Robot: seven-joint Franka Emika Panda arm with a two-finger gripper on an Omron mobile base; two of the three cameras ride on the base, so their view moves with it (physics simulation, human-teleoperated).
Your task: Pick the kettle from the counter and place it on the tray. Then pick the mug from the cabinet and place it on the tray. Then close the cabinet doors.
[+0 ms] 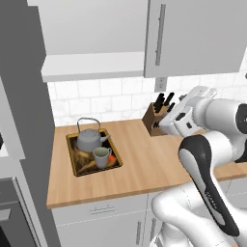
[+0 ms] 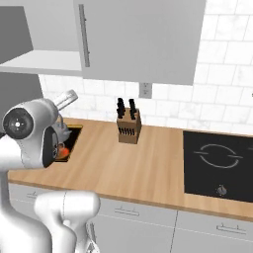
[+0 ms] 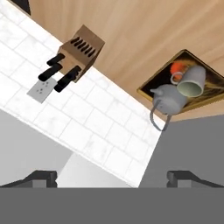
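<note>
Grey kettle (image 1: 89,140), one mug (image 1: 102,157), one tray (image 1: 77,166)

White tiled wall (image 2: 217,94) with an outlet (image 2: 145,90), a knife block (image 2: 129,127), black stovetop (image 2: 217,165), white drawers (image 2: 148,217).

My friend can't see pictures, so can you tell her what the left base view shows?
A grey kettle and a small mug sit together on a gold-rimmed tray on a wooden counter. The white robot arm bends at the right beside a knife block, and the cabinet above stands open.
</note>
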